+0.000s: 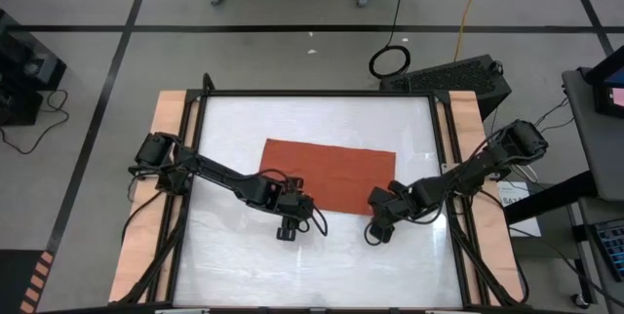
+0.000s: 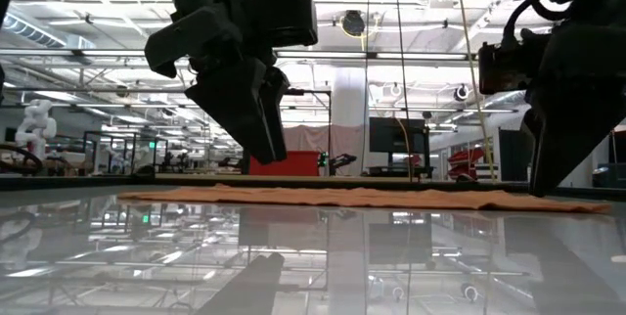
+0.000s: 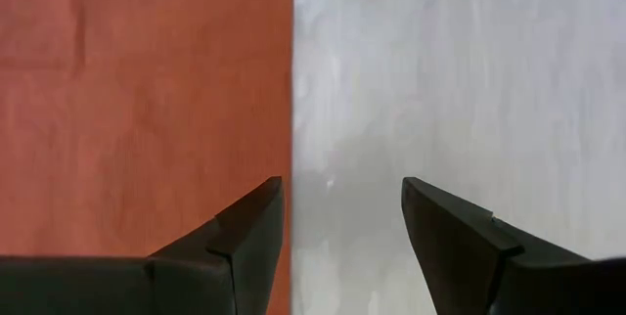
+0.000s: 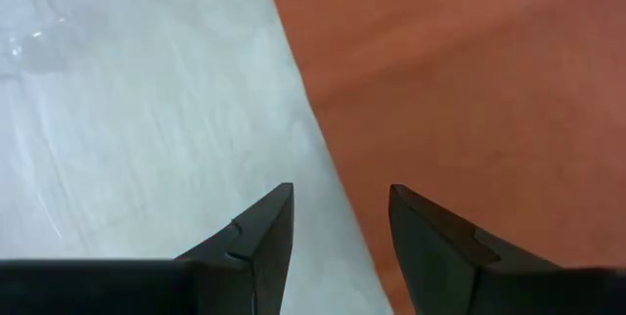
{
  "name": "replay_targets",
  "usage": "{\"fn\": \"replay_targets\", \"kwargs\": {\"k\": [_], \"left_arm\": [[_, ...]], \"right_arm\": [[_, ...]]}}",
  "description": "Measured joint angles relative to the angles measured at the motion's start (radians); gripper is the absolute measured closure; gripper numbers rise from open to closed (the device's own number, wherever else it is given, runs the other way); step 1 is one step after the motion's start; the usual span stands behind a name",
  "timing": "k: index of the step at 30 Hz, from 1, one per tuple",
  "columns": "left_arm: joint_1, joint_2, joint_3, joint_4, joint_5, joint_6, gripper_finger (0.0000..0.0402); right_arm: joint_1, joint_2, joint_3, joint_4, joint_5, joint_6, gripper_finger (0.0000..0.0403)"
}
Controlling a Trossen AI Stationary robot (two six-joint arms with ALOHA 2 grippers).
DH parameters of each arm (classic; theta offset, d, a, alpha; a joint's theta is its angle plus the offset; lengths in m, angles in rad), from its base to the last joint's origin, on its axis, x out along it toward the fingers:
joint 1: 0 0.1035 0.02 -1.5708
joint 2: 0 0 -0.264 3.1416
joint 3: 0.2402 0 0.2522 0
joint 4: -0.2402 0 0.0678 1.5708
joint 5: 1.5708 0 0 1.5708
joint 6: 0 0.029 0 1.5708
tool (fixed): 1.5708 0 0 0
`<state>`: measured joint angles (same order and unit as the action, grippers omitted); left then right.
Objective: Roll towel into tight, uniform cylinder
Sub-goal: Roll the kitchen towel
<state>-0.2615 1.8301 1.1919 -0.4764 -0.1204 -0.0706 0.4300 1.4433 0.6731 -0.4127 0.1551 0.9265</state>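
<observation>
thin rust-orange rectangular towel (image 1: 330, 175) lies flat on white tabletop (image 1: 244, 255); my left gripper (image 3: 342, 227) and right gripper (image 4: 340, 222) both gape empty over its near edge

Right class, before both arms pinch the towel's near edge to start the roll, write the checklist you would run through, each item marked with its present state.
1. Towel lying flat, unrolled on the table: ok.
2. Left gripper open, straddling the towel's edge: ok.
3. Right gripper open, straddling the edge: ok.
4. Both grippers at the near edge, one toward each end: ok.
5. Fingertips low enough to catch the cloth: cannot tell.
6. Towel free of wrinkles: not ok, slight ripples show in the low view.
</observation>
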Motion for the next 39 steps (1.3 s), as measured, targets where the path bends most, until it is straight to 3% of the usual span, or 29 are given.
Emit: {"fn": "replay_targets", "kwargs": {"k": [24,33,39], "left_arm": [[0.0,0.0,0.0,-0.001,0.0,0.0,0.0188],[0.0,0.0,0.0,-0.001,0.0,0.0,0.0188],[0.0,0.0,0.0,-0.001,0.0,0.0,0.0188]], "right_arm": [[0.023,-0.053,0.001,-0.046,0.004,-0.029,0.0243],[0.023,-0.18,0.001,-0.088,0.112,-0.064,0.0243],[0.021,-0.213,0.001,-0.081,0.144,-0.174,0.0243]]}}
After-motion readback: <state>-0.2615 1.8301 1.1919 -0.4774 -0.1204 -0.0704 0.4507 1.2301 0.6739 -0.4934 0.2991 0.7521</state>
